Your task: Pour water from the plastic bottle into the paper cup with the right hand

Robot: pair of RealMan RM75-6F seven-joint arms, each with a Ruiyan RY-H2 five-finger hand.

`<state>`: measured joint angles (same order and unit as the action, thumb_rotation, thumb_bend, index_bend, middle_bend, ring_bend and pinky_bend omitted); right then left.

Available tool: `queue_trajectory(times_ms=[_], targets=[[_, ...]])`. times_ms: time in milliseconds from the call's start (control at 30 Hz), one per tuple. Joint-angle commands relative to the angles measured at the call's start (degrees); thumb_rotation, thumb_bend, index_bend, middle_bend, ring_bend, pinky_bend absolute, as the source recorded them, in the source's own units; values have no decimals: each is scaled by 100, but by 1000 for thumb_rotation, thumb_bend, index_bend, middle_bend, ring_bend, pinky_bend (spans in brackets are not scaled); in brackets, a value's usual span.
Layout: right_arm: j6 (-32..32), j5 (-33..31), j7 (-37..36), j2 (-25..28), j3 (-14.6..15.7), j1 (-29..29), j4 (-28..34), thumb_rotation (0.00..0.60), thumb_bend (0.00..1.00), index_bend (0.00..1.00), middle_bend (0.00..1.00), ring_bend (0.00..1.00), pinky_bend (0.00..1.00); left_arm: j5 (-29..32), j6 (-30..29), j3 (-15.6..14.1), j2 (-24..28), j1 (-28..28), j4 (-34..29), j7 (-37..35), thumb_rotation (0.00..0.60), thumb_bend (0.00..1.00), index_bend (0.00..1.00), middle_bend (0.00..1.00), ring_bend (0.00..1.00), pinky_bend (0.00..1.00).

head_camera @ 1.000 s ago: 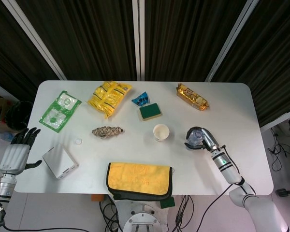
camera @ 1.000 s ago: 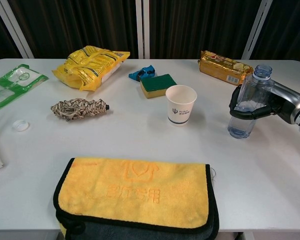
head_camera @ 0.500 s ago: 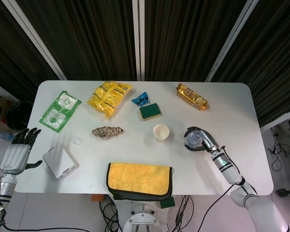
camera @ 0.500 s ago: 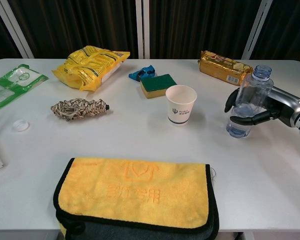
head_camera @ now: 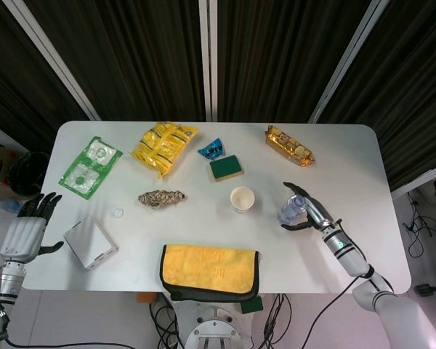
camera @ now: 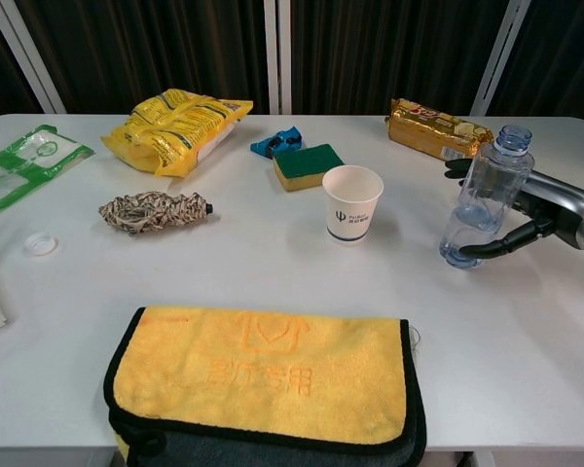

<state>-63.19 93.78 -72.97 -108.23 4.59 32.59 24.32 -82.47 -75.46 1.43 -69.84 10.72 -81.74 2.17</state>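
The clear plastic bottle (head_camera: pixel 292 208) (camera: pixel 482 199), uncapped, stands tilted on the table to the right of the white paper cup (head_camera: pixel 242 198) (camera: pixel 352 201). My right hand (head_camera: pixel 311 212) (camera: pixel 535 209) is beside the bottle with its fingers spread. The thumb reaches across the front of the bottle just above its base and the other fingers pass behind it; none closes on it. The cup stands upright, and I cannot see what is inside it. My left hand (head_camera: pixel 25 229) hangs open off the table's left edge, holding nothing. A white bottle cap (head_camera: pixel 117 213) (camera: pixel 40 243) lies far left.
A yellow towel with a dark underside (head_camera: pixel 211 270) lies at the front edge. Behind the cup are a green sponge (head_camera: pixel 225 167), a blue wrapper (head_camera: pixel 211 149), a yellow snack bag (head_camera: pixel 163 147) and a golden packet (head_camera: pixel 289 145). A white box (head_camera: pixel 90 243) sits front left.
My right hand's fingers have come off the bottle and spread apart. The hand has drawn back to the right, and the bottle now leans toward it.
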Motion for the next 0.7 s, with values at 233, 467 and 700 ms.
queue_trajectory(times_ms=[233,467,700], targets=[[168,-36,1287,743,63,-77,728,600,23,0,0,0,0,22,-30,0,-7,-21,-23,48,600,87,83,69,22,130],[32,-442,4252,2248,-34,-530,2614,600,26,0,0,0,0,28,-119,52,-8,-32,-39,28,600,87,83,69,22,130],[-1095,-1183,6605,3338,-209,-1604,4401,600,26,0,0,0,0,-10,-211,79,33,-43,-71,25,600,87,83,69,22,130]])
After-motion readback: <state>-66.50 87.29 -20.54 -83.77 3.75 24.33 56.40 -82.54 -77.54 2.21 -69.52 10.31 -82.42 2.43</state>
